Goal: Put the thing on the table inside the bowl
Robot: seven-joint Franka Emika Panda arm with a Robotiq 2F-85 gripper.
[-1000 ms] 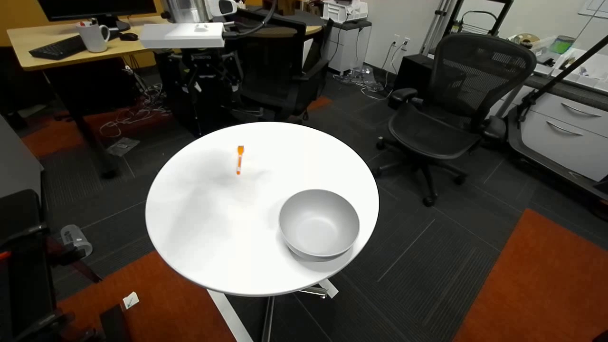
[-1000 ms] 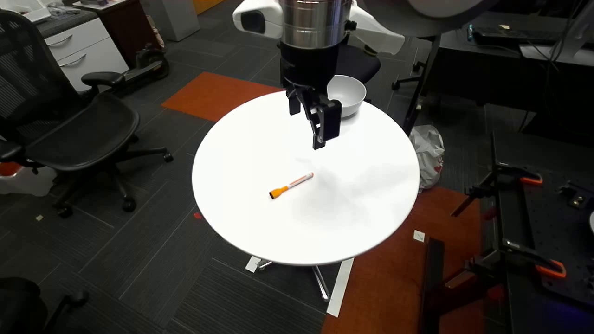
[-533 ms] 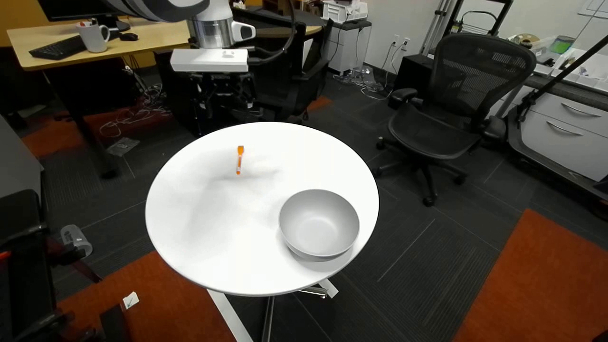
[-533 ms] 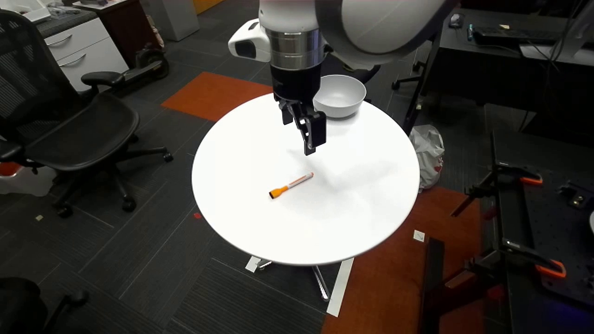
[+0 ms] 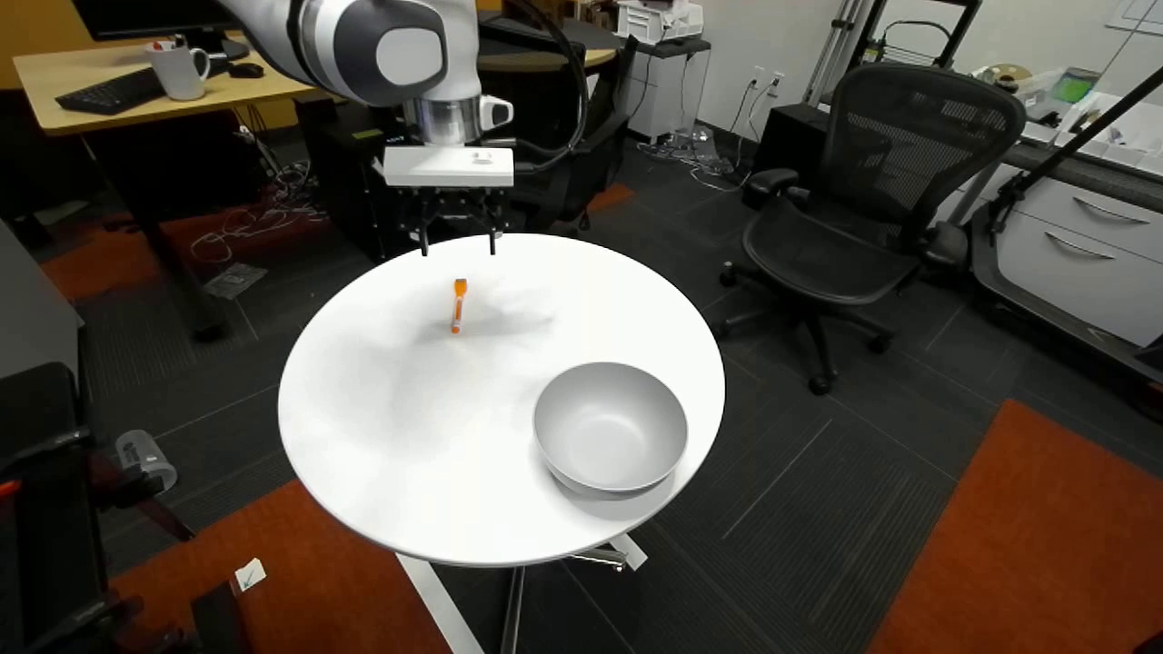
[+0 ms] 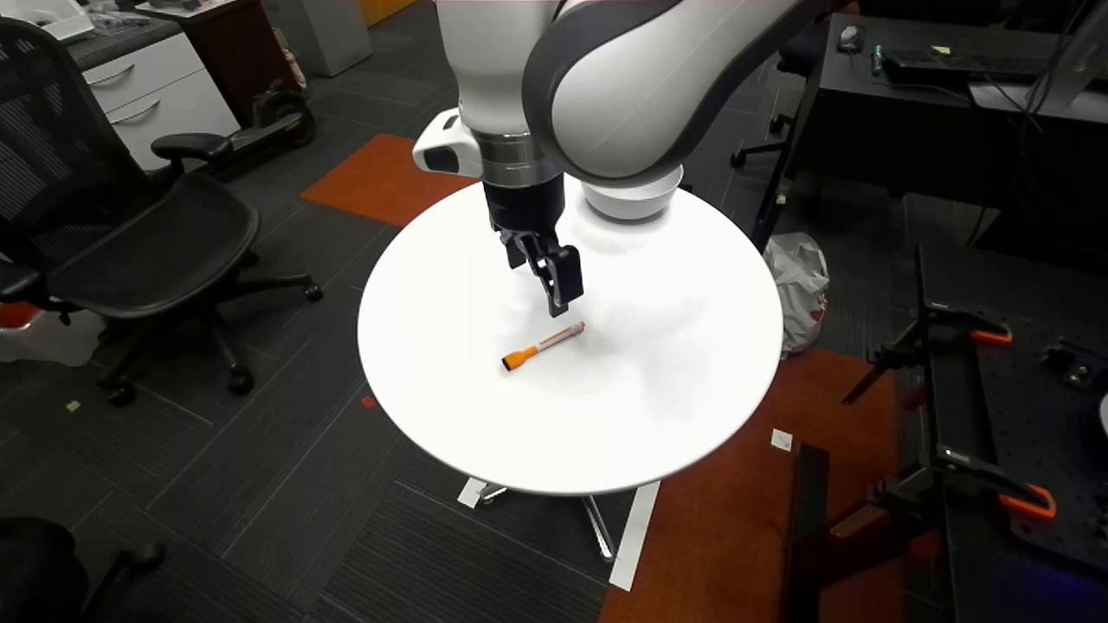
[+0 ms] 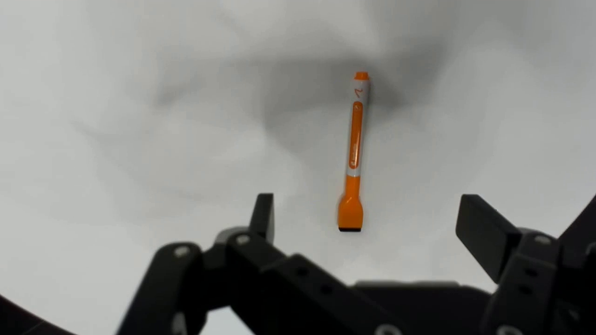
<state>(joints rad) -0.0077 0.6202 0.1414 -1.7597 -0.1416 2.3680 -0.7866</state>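
Observation:
The thing is a thin orange and white marker lying on the round white table. It also shows in the other exterior view and in the wrist view, its wide orange end nearest the jaws. My gripper is open and empty, held above the table by the marker. In the wrist view its fingertips stand on either side of the line of the marker's wide end, apart from it. The grey bowl stands at the table's edge; in an exterior view the arm partly hides it.
A black office chair stands on the floor beside the table. A wooden desk with a mug is behind the arm. A black bench with clamps stands off another side of the table.
My gripper has come down and across toward the marker, still open. Its shadow has shifted on the table. The marker and the bowl have not moved.

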